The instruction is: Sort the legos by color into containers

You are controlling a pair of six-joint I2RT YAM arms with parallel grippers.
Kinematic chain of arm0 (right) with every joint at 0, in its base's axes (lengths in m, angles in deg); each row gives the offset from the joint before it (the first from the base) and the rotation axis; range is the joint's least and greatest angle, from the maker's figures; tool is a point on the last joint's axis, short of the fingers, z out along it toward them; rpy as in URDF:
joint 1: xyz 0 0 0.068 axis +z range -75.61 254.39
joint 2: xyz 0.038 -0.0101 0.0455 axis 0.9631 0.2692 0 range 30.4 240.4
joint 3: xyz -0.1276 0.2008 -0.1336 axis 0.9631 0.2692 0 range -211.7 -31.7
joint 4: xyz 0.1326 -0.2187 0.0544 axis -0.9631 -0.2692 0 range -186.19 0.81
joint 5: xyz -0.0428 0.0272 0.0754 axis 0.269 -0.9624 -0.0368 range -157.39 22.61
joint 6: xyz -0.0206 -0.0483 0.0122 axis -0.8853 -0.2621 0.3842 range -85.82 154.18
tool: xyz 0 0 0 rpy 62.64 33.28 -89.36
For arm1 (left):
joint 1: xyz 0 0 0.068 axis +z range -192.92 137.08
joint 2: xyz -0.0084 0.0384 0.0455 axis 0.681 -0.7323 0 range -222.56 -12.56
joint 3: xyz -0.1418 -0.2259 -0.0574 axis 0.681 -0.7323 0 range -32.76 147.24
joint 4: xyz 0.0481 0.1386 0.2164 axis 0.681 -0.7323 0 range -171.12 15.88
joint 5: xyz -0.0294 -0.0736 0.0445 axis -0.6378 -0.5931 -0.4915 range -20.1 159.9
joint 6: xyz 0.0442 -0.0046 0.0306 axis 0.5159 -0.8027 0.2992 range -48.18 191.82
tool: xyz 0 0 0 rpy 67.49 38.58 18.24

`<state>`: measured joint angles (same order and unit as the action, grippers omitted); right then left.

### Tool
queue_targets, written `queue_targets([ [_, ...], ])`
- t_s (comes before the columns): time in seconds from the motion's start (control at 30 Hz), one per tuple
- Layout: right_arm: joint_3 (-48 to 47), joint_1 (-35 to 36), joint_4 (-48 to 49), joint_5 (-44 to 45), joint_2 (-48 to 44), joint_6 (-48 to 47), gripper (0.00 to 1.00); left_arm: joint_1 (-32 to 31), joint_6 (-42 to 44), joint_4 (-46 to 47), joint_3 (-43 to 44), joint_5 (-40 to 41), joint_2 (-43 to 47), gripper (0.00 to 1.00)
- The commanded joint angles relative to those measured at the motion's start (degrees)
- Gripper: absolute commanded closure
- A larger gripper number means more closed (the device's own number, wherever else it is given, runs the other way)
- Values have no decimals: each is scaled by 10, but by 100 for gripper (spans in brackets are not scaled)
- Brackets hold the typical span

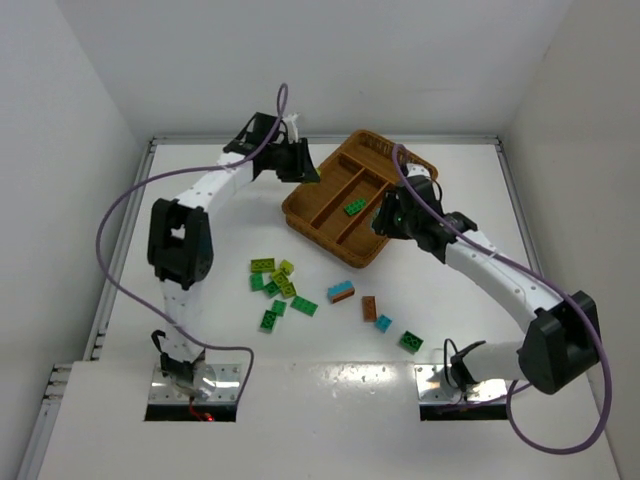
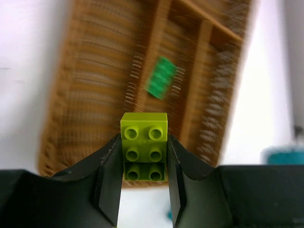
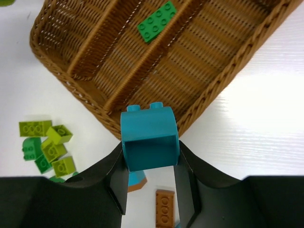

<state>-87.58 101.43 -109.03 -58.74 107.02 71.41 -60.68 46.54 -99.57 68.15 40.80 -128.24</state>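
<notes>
Sorting barely begun: one green brick (image 1: 355, 207) in wicker tray (image 1: 320, 240); left claw (image 2: 143, 142) clamps lime brick (image 2: 144, 126), right claw (image 3: 151, 154) cyan brick (image 3: 149, 133); loose legos (image 1: 277, 283) wait on near tabletop (image 1: 450, 160).

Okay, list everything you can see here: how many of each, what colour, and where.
wicker tray: one, brown, far centre of table
tray brick: one, dark green, middle compartment
brick cluster: about nine, lime and green, left of centre
two-tone piece: one, cyan over orange-brown, centre
brown brick: one, orange-brown, beside it
small cyan brick: one, cyan, further right
lone green brick: one, dark green, near right
left gripper: shut on lime brick, at tray
right gripper: shut on cyan brick, at tray rim
</notes>
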Motion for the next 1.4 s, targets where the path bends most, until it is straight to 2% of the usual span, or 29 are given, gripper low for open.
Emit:
queue_targets([
  [0.0,-27,-6,-20,46,-20,-18,95,-10,-22,-75,75,165,-53,100],
  [0.2,-33,-6,-26,46,-9,-23,95,-25,-22,-88,155,188,-144,100],
  [0.23,-39,-6,-26,46,-3,-23,95,-25,-17,-100,172,183,-154,96],
  [0.27,-39,-6,-26,46,5,-23,95,-25,-17,-105,180,177,-161,75],
  [0.33,-50,-6,-26,46,13,-29,95,-31,-10,-105,180,168,-166,60],
  [0.37,-50,-6,-26,46,13,-29,95,-31,-10,-105,180,162,-166,43],
  [0.4,-56,-6,-26,46,29,-29,95,-31,-4,-105,180,162,-166,37],
  [0.5,-69,-11,-26,46,49,-29,95,-31,1,-110,180,156,-152,28],
  [0.77,-107,-16,-9,57,133,-23,93,-36,7,-115,147,121,-92,25],
  [0.87,-125,-22,-1,62,171,-29,89,-36,7,-115,120,121,-54,24],
  [0.93,-145,-22,-1,62,204,-35,73,-36,7,-115,97,131,-22,21],
  [0.97,-160,-22,-1,62,215,-41,53,-41,7,-115,79,131,-11,20],
  [1.07,-181,-22,-18,75,229,-41,26,-41,7,-115,53,153,31,18],
  [1.1,-181,-22,-18,82,229,-41,24,-41,7,-115,34,165,41,18],
  [1.23,-141,-22,-20,95,165,-41,22,-41,7,-115,-13,199,94,18],
  [1.33,-88,-3,-14,89,116,-48,30,-41,7,-115,-60,230,142,18],
  [1.37,-72,6,-9,56,100,-53,30,-41,7,-115,-73,242,154,18],
])
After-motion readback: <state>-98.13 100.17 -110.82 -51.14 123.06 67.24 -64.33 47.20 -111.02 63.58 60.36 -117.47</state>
